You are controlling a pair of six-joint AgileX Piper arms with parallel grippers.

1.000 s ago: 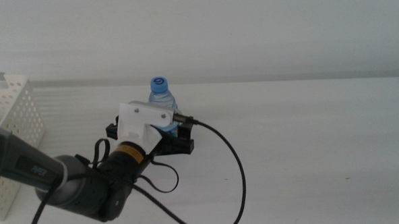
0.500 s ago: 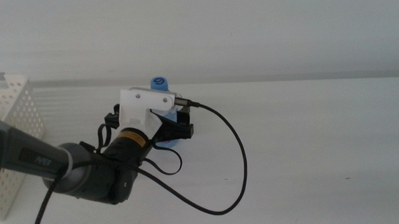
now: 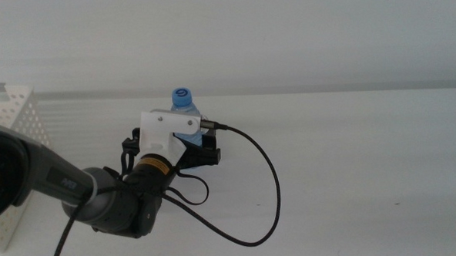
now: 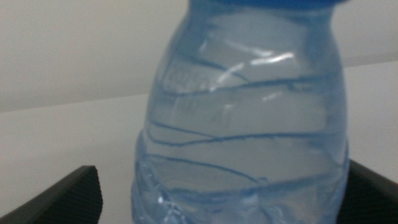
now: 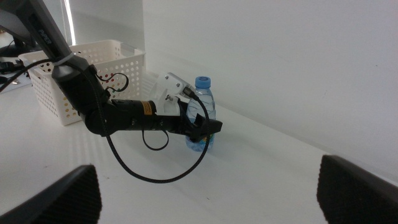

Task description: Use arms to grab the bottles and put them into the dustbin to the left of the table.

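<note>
Left gripper (image 3: 194,154): at about 9 o'clock of the middle view's centre, at the end of the arm (image 3: 100,203) that comes in from 8 o'clock; its dark jaws stand one on each side of the water bottle's lower body. In the left wrist view one jaw meets the bottle wall, while a sliver of counter shows between the other jaw and the bottle, so a firm hold cannot be told.
Water bottle (image 3: 186,114): upright on the counter, blue cap on top, clear ribbed body filling the left wrist view (image 4: 249,130).
Dustbin (image 3: 16,129): white perforated basket at the 9 o'clock edge of the middle view, well apart from the bottle.
Counter (image 3: 353,176): plain white.
Cable (image 3: 265,188): black, looping from the gripper housing over the counter towards 5 o'clock.
Right gripper (image 5: 208,186): spread wide, away from the bottle, watching the scene from a distance.
</note>
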